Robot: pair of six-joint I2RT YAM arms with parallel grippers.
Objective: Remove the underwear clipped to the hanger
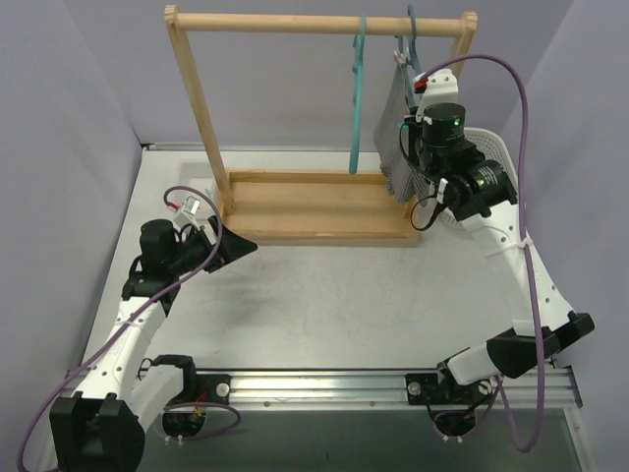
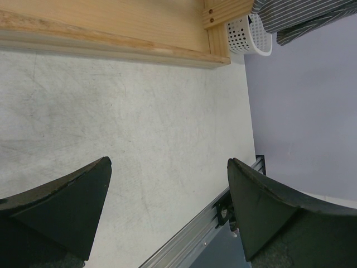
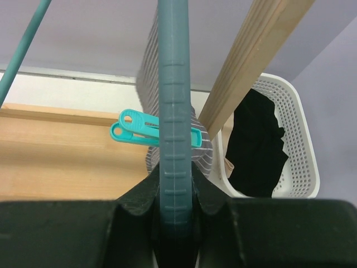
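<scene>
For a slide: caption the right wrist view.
Jaws of the right gripper shut on the teal hanger; clip holds striped briefs, black briefs in basket.

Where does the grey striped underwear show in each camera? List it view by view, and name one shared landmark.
Top external: the grey striped underwear hangs from the rack on the right, beside the right arm.
Left wrist: the underwear is in the top right corner.
Right wrist: the underwear is at centre, behind the teal hanger.
Shared landmark: the white basket, close by it in every view.
</scene>
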